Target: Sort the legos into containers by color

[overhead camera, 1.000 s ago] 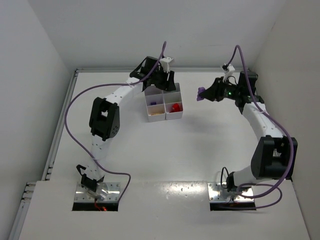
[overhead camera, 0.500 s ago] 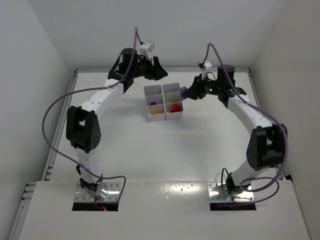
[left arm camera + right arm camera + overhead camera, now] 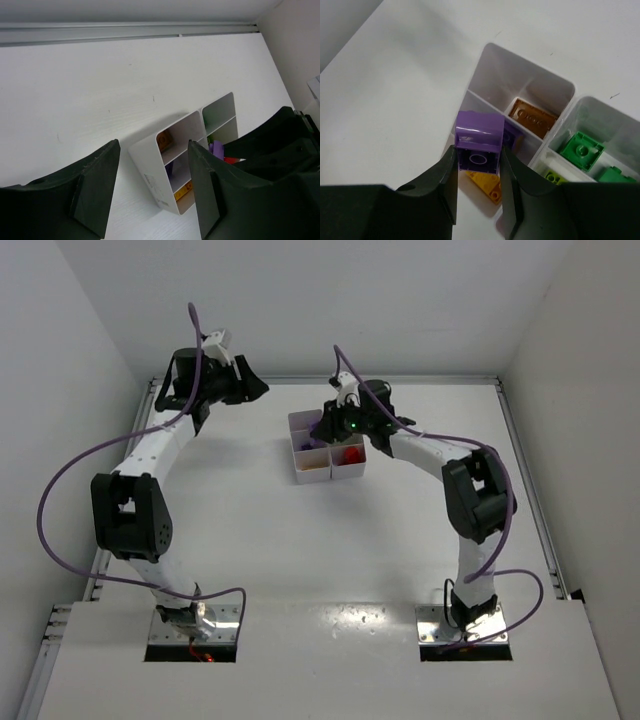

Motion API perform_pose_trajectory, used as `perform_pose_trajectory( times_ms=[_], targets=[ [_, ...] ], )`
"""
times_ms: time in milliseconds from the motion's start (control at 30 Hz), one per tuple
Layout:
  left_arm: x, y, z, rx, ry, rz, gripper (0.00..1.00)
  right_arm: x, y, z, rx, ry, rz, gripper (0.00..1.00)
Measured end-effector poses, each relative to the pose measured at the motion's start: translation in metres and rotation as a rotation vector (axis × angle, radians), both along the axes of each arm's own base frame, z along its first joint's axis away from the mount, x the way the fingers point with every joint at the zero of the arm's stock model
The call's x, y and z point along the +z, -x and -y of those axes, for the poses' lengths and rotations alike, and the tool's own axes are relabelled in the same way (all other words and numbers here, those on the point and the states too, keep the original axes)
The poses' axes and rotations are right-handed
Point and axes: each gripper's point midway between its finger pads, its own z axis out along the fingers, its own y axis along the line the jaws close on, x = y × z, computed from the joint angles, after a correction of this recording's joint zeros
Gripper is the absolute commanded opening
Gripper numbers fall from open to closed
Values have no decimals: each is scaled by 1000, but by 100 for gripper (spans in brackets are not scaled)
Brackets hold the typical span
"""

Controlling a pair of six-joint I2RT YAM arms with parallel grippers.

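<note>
Tray (image 3: 297, 473) of white compartments sits on table (image 3: 300, 560), past its middle. Cells hold red lego (image 3: 350, 453), green lego (image 3: 581, 150), lime lego (image 3: 552, 176), yellow-orange lego (image 3: 485, 182) and brown lego (image 3: 536, 116). Right gripper (image 3: 477, 155) is just above the tray's left column, jaws clamped on purple lego (image 3: 479, 137), over the middle cell. Farther back-left, left gripper (image 3: 151, 150) is raised near the rear edge, jaws apart, well apart from the tray.

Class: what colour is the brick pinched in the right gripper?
The brick is purple, clearest in the right wrist view.
</note>
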Motion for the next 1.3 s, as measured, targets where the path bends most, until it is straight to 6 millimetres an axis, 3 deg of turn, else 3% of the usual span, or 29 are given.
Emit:
perform_pose_trajectory(
  times_ms=[133,333,633,667,733,800,833,933,1167,1300],
  targets=[
    [-8,3,-4,0,-18,-18,63,-5,-10,-9,-31,-3,17,0],
    [1,6,-7,-1,-34,9,63,-6,-22,-16,-61,4,39,0],
    [0,6,-10,-3,-43,9,64,-10,-20,-18,-45,32,50,1],
    [0,7,-10,-6,-44,10,64,-11,-19,-18,-43,36,52,5],
    [0,7,-9,-10,-47,12,74,-15,-18,-16,-40,45,46,18],
    [0,7,-9,-17,-52,16,87,-23,-13,-15,-38,57,33,39],
    [0,7,-9,-21,-53,18,94,-28,-11,-13,-38,63,22,43],
    [0,9,-7,-33,-51,16,100,-36,-7,-12,-41,86,10,60],
    [-10,13,-6,-46,-62,-6,100,-17,-8,-12,-59,73,41,67],
    [-17,17,-3,-69,-98,-15,100,36,-15,8,-112,34,113,67]
  ],
)
